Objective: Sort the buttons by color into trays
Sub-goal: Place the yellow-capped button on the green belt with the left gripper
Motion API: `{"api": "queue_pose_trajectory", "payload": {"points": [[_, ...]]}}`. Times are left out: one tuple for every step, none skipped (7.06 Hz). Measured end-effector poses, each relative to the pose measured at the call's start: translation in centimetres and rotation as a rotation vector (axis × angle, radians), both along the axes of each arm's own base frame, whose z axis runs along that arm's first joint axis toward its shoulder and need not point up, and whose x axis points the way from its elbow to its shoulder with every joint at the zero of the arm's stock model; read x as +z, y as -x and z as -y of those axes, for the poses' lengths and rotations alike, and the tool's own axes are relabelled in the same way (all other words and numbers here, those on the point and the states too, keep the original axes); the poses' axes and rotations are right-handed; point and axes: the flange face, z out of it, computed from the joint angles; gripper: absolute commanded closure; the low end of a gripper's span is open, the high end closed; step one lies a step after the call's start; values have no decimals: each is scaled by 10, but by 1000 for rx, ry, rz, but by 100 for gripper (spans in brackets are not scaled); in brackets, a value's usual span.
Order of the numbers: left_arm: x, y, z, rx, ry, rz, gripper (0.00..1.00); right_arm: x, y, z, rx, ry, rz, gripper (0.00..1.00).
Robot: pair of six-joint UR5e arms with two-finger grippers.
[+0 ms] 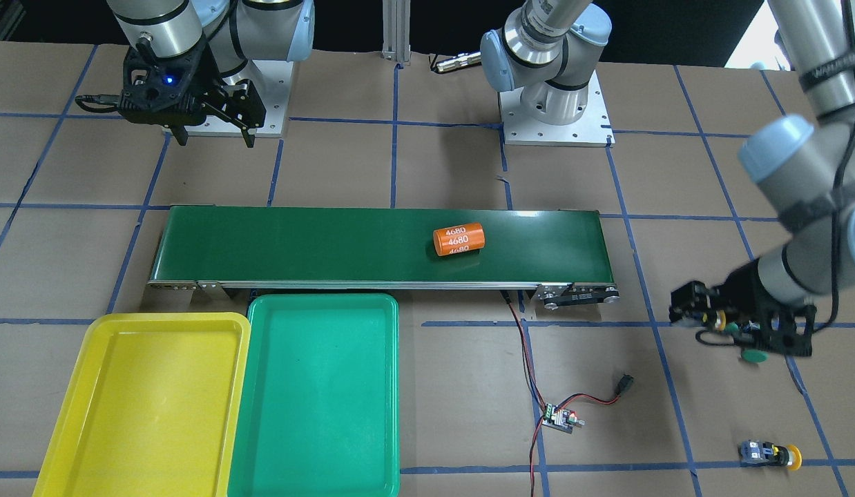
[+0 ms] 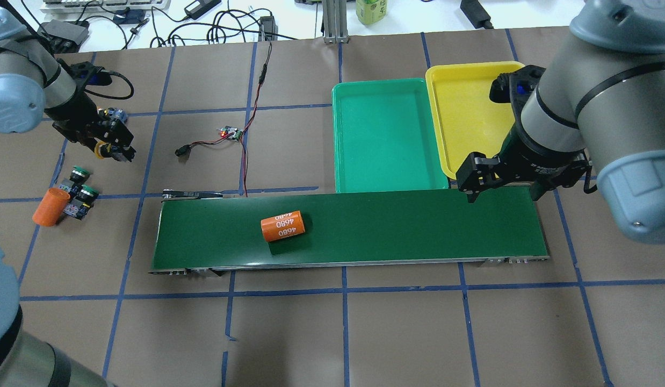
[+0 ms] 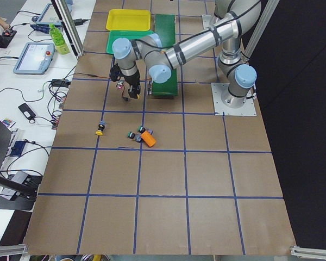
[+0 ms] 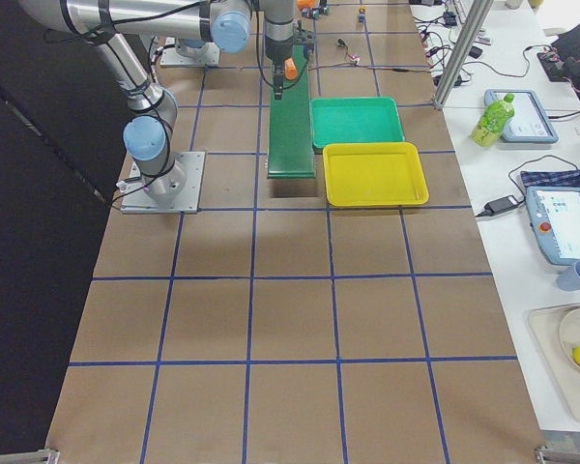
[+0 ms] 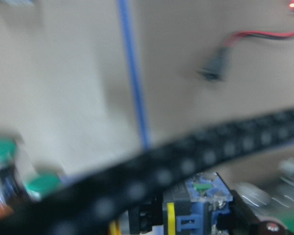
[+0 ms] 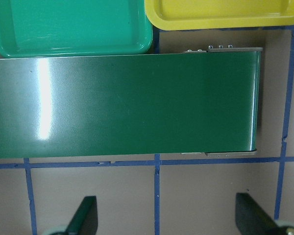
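My left gripper (image 2: 116, 146) is shut on a yellow-capped button (image 2: 100, 151), held well above the table left of the belt; its grey-blue body shows between the fingers in the left wrist view (image 5: 192, 210). Two green buttons (image 2: 79, 174) (image 2: 88, 192) lie on the table below it. A second yellow button (image 1: 771, 453) lies apart near the far edge. My right gripper (image 2: 501, 188) is open and empty over the belt's right end, beside the yellow tray (image 2: 461, 107) and the green tray (image 2: 386, 134). Both trays hold nothing.
The long dark-green conveyor belt (image 2: 397, 226) carries an orange "4680" cylinder (image 2: 282, 226). Another orange cylinder (image 2: 50, 207) lies against the green buttons. A small circuit board (image 2: 230, 133) with red and black wires lies between the belt and the far edge.
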Motion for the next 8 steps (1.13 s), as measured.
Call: {"api": "queue_pose_trajectory", "payload": {"points": [[15, 59, -21, 47, -29, 1, 100, 0, 0, 0, 0, 0, 0, 0], [7, 118, -40, 58, -48, 13, 100, 0, 0, 0, -1, -1, 0, 0], [-16, 156, -60, 56, -45, 23, 100, 0, 0, 0, -1, -1, 0, 0], [-48, 174, -79, 61, -29, 29, 100, -1, 1, 0, -2, -1, -1, 0], [-75, 180, -95, 70, -12, 34, 4, -2, 1, 0, -2, -5, -1, 0], [-89, 182, -105, 73, -8, 38, 0, -5, 1, -1, -3, -10, -1, 0], [-93, 183, -110, 73, -11, 39, 0, -7, 1, -2, -3, -14, -1, 0], [-91, 182, -112, 75, -13, 39, 0, -8, 1, -2, -3, -17, -1, 0]]}}
